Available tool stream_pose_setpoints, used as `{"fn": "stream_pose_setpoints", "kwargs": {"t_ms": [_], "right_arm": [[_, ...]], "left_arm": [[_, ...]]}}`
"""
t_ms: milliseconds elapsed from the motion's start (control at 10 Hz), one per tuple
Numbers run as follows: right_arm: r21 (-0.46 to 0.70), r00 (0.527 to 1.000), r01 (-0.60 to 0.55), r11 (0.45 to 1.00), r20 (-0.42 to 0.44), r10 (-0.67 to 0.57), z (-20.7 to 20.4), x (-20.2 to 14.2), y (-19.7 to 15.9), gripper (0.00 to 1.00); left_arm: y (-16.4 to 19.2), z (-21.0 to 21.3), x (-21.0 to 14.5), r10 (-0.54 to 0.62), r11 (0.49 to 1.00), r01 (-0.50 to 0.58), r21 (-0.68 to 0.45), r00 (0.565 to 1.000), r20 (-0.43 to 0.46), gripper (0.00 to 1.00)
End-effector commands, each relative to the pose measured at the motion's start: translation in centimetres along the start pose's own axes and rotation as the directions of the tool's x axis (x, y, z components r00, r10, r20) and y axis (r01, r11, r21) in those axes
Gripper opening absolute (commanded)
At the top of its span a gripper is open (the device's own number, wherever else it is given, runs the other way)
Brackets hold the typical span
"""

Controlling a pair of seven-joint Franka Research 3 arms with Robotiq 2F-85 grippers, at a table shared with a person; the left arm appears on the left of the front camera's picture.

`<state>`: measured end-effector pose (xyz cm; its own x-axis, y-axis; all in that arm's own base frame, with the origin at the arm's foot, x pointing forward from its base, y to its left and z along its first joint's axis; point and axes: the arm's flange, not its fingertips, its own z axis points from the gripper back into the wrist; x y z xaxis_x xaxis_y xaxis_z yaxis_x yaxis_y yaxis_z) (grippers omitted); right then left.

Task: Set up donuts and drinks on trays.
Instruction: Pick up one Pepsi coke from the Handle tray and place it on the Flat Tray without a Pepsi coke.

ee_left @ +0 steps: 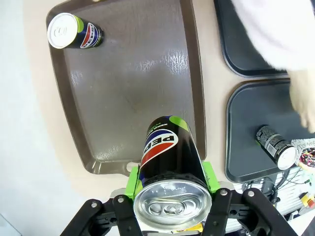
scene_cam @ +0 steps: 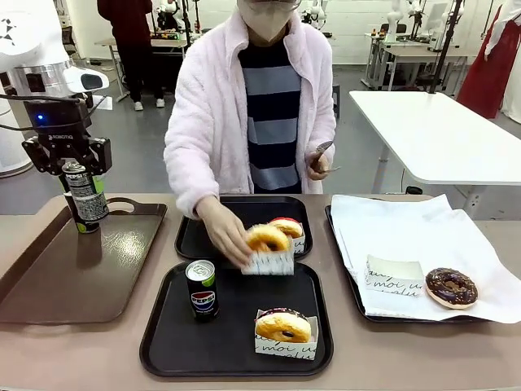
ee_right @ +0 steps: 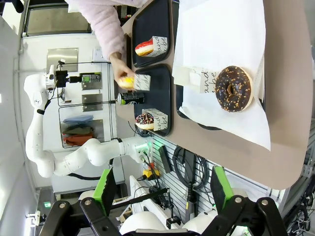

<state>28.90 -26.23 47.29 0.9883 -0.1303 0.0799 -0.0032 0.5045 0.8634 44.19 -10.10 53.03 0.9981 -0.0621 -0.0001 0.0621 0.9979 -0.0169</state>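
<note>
My left gripper is shut on a black Pepsi can, held upright above the brown tray. A second can stands in a corner of that tray. The near black tray carries a can and a sleeved donut. On the far black tray sits a red-iced donut. The person's hand holds a yellow glazed donut in its sleeve over the gap between both trays. My right gripper is open, well back from the table.
At the right, a white-paper-lined tray holds a chocolate donut and an empty sleeve. The person stands at the far edge, with the other hand held near the body. Bare tabletop runs along the front.
</note>
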Motion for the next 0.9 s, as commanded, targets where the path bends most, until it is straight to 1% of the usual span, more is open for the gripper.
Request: {"fn": "stream_pose_setpoints", "kwargs": {"t_ms": [0, 100, 200, 300, 400, 600, 800], "right_arm": [[0.018, 1.0, -0.014, 1.0, 0.007, 0.014, 0.0, 0.1, 0.0, 1.0], [0.018, 1.0, -0.014, 1.0, 0.007, 0.014, 0.0, 0.1, 0.0, 1.0], [0.018, 1.0, -0.014, 1.0, 0.007, 0.014, 0.0, 0.1, 0.0, 1.0], [0.018, 1.0, -0.014, 1.0, 0.007, 0.014, 0.0, 0.1, 0.0, 1.0], [0.018, 1.0, -0.014, 1.0, 0.007, 0.014, 0.0, 0.1, 0.0, 1.0], [0.018, 1.0, -0.014, 1.0, 0.007, 0.014, 0.0, 0.1, 0.0, 1.0], [0.018, 1.0, -0.014, 1.0, 0.007, 0.014, 0.0, 0.1, 0.0, 1.0]], "left_arm": [[0.1, 0.0, 0.0, 0.002, 1.0, -0.002, -0.001, 1.0, 0.001, 0.58], [-2.5, 0.9, 0.2, -0.029, 0.999, 0.028, 0.041, 0.999, 0.039, 0.58], [-4.8, 1.3, 0.1, -0.067, 0.995, 0.063, 0.072, 0.996, 0.054, 0.58], [-6.6, 1.4, -0.3, -0.087, 0.992, 0.082, 0.093, 0.995, 0.047, 0.58], [-8.2, 1.6, 0.3, -0.122, 0.987, 0.118, 0.108, 0.992, 0.038, 0.58], [-10.5, 1.5, -0.6, -0.163, 0.981, 0.157, 0.116, 0.986, 0.045, 0.58], [-13.2, 1.2, -0.1, -0.22, 0.97, 0.214, 0.115, 0.974, 0.045, 0.58]]}}
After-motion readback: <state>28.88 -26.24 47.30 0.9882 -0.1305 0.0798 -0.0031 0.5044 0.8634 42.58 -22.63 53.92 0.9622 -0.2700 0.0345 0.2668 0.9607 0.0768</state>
